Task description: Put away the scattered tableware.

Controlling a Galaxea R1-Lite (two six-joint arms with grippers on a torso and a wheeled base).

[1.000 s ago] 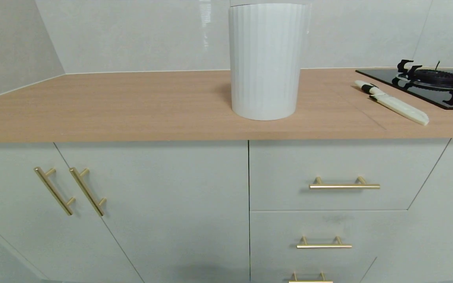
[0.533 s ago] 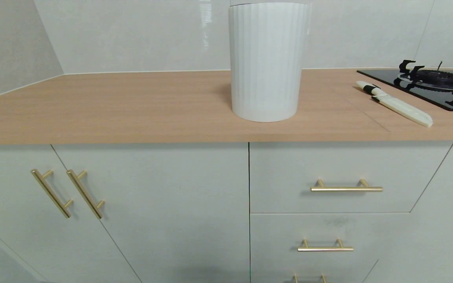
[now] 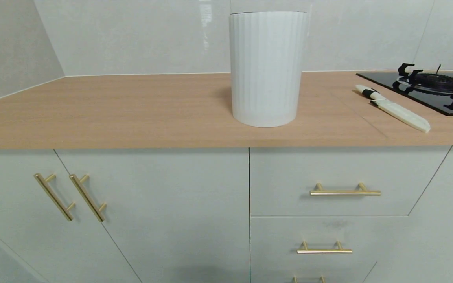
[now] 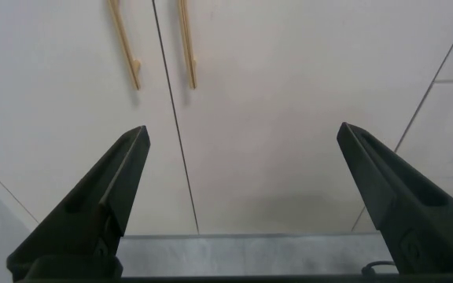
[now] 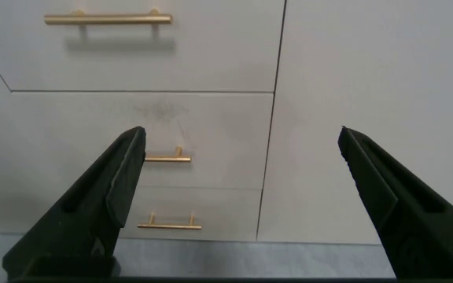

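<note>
— Where's the tableware, then?

— There's a knife (image 3: 393, 109) lying flat on the wooden countertop (image 3: 132, 110), over on the robot's right. It's cream all over, with a black band near the handle end. It lies at a slant, with the handle end toward the wall and the tip toward the counter's front edge. The handle end is near the corner of the black gas hob (image 3: 415, 92), but it's on the wood, not on the glass.

— And the big white thing?

— That's a white ribbed container (image 3: 266, 70), tall and round. It stands upright about midway along the counter, close to the front edge and well apart from the knife. I can't see into it from here.

— What about the arms?

— Both are low, in front of the cabinet fronts beneath the counter. The left gripper (image 4: 242, 135) has its two dark fingers spread wide, released. It faces the cabinet doors where two long brass door handles (image 4: 187, 43) sit side by side, one on each side of the seam.

— And the right one?

— Much the same. The right gripper (image 5: 241, 137) is released too, with its fingers far apart. It's in front of the drawer stack, where the top drawer handle (image 5: 107, 17) sits above two shorter handles on the lower drawers.

— So neither is on the knife?

— No, both are down at the cabinets, and the knife is up on the counter.
</note>
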